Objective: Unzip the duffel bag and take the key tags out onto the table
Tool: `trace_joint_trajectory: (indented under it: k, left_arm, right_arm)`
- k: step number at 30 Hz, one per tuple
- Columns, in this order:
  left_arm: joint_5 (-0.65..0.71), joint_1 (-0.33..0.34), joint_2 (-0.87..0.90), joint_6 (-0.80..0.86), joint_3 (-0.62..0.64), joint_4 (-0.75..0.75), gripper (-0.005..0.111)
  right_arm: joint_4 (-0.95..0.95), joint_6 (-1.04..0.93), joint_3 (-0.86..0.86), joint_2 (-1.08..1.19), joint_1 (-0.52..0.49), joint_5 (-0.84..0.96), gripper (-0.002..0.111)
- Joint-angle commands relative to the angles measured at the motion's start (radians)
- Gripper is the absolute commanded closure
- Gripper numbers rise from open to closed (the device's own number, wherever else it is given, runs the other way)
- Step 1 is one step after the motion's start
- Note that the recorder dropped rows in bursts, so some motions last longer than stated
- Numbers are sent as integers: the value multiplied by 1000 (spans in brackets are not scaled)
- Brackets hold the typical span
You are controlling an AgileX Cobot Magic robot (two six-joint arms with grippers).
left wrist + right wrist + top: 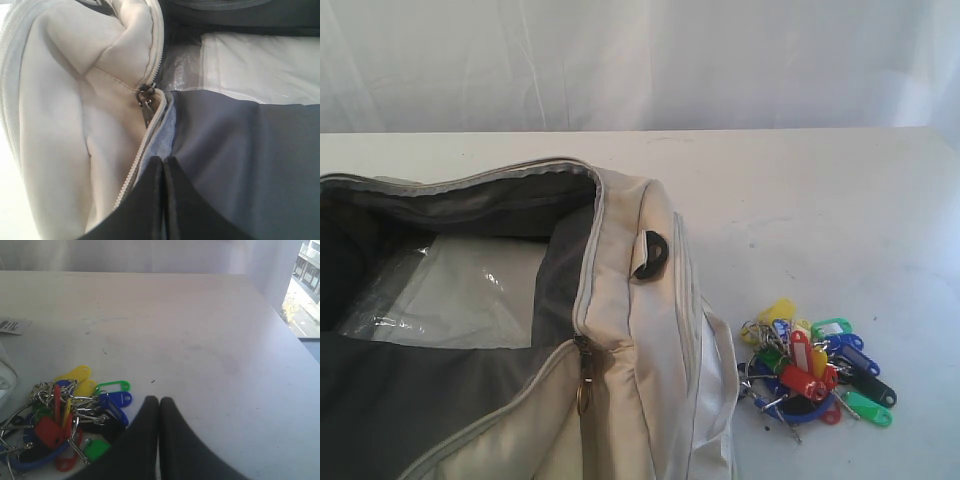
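The cream duffel bag [640, 330] lies unzipped at the left of the exterior view, its dark lining and a clear plastic sheet showing inside. The key tags [815, 370] lie in a bunch on the white table [820, 200] just right of the bag. Neither arm shows in the exterior view. In the left wrist view my left gripper [164, 160] is shut on the bag's [60, 125] lining beside the zipper pull [145, 97]. My right gripper [159, 401] is shut and empty above the table [200, 330], just beside the key tags [75, 415].
A white curtain [640, 60] hangs behind the table. A small paper label [11, 326] lies on the tabletop beyond the tags. The table's edge and a window [305, 300] show in the right wrist view.
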Motion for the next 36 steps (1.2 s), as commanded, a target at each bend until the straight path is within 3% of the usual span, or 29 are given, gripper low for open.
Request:
trace_joint_trajectory:
  k: [1, 15, 22, 29, 36]
  left_arm:
    - [2, 2, -4, 1, 2, -4, 107]
    - [2, 2, -4, 1, 2, -4, 107]
    - [2, 2, -4, 1, 2, -4, 107]
    - [2, 2, -4, 1, 2, -4, 107]
    - [2, 2, -4, 1, 2, -4, 107]
  right_arm:
    - [6, 4, 4, -5, -6, 1, 107]
    - [-3, 4, 4, -5, 14, 3, 107]
    - [-198, 4, 4, -5, 91, -13, 107]
    - [-196, 266, 4, -5, 97, -12, 107]
    - [-200, 271, 4, -5, 97, -12, 107]
